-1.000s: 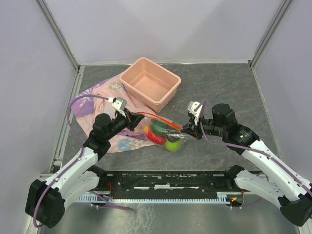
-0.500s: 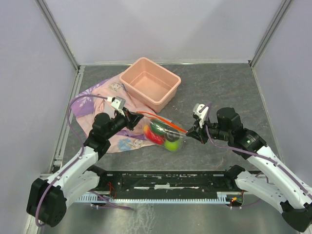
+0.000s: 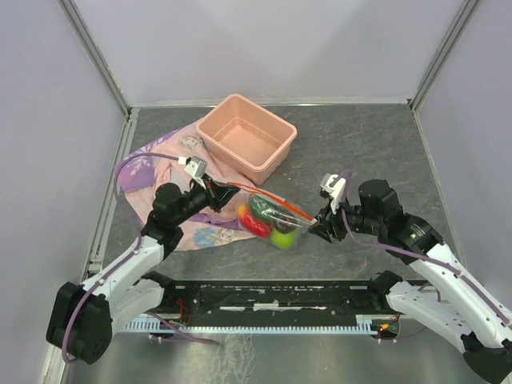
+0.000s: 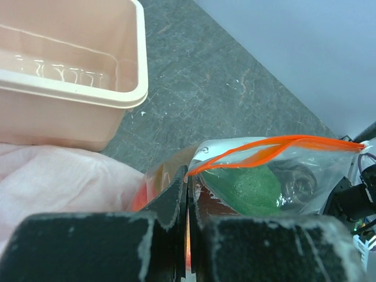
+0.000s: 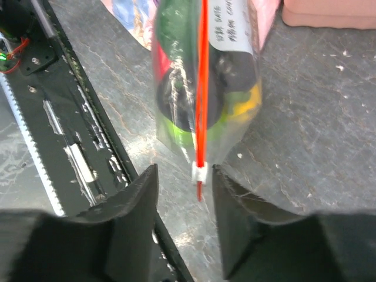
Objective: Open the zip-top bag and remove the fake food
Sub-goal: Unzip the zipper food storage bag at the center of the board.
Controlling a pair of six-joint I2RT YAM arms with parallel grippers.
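right pincer (image 5: 184, 174) stands parted around the white slider (image 5: 200, 172) of the zip-top bag (image 5: 176, 94).

Lab robot cell: plain pale walls (image 3: 264, 48), aluminium frame posts (image 3: 92, 56), grey stone-look tabletop (image 3: 360, 144), cabled mounting rail (image 3: 280, 300) along near edge.

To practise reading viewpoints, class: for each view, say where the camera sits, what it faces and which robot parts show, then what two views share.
Top external: fixed above and behind the arms, looking down at the table; both arms, left gripper and right gripper show.
Left wrist: on the left arm, looking past its shut fingers at the zip-top bag and tub.
Right wrist: on the right arm, facing the white slider between its open fingers.
Shared: both wrist views show the orange zip strip.
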